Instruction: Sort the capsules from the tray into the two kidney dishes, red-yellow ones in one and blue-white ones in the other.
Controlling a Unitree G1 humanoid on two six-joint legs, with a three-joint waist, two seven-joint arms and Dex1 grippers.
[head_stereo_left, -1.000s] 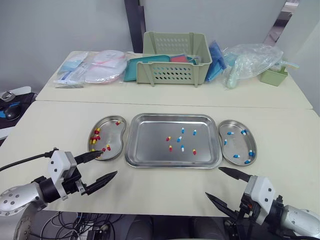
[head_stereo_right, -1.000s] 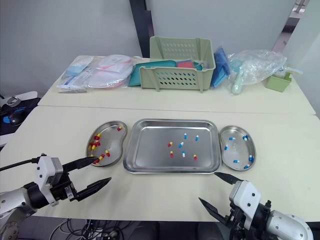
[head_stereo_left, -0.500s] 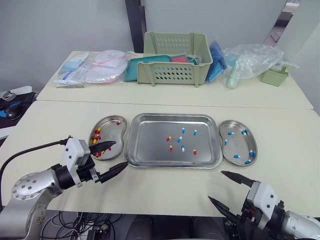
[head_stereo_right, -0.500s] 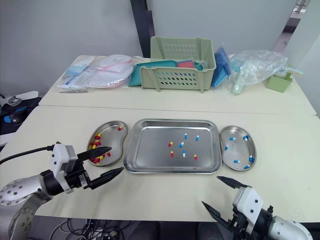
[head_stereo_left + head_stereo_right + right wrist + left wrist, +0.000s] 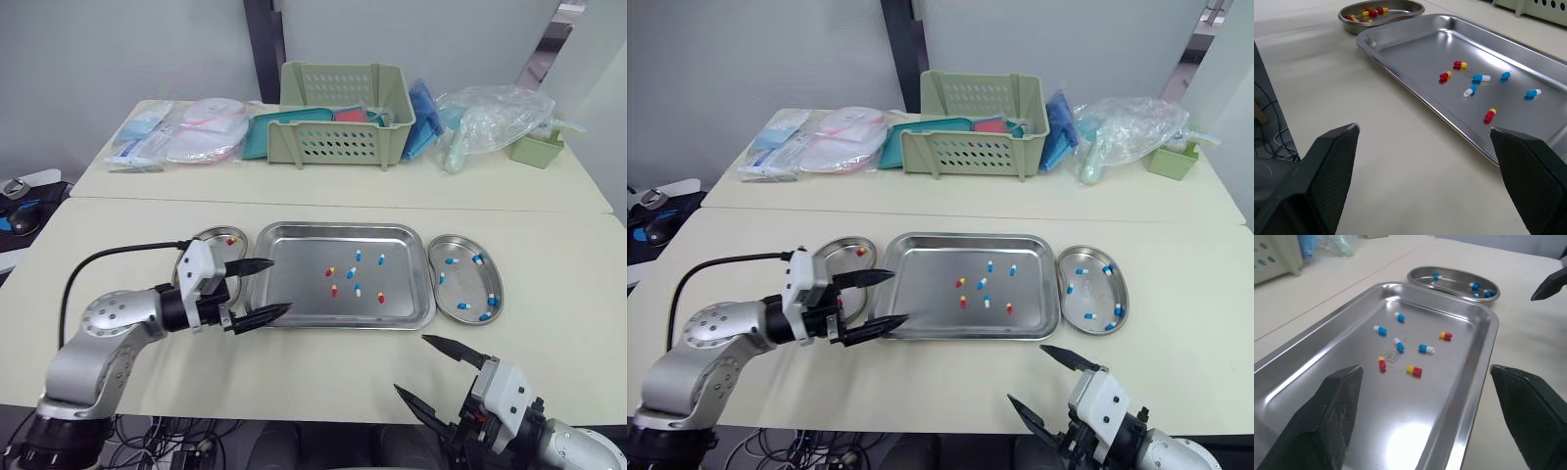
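At the left end of the tray (image 5: 402,286), the left gripper (image 5: 280,286) hangs spread wide; a careless pinch, I'd guess, could flick small capsules (image 5: 334,290) away.

two pale cream tables stood pushed together, the near table (image 5: 323,372) meeting the far table (image 5: 294,181) along a thin seam. behind them rose a plain grey wall (image 5: 118,49) with a dark upright post (image 5: 263,39). cables (image 5: 196,448) lay on the floor (image 5: 313,446) below the near edge.
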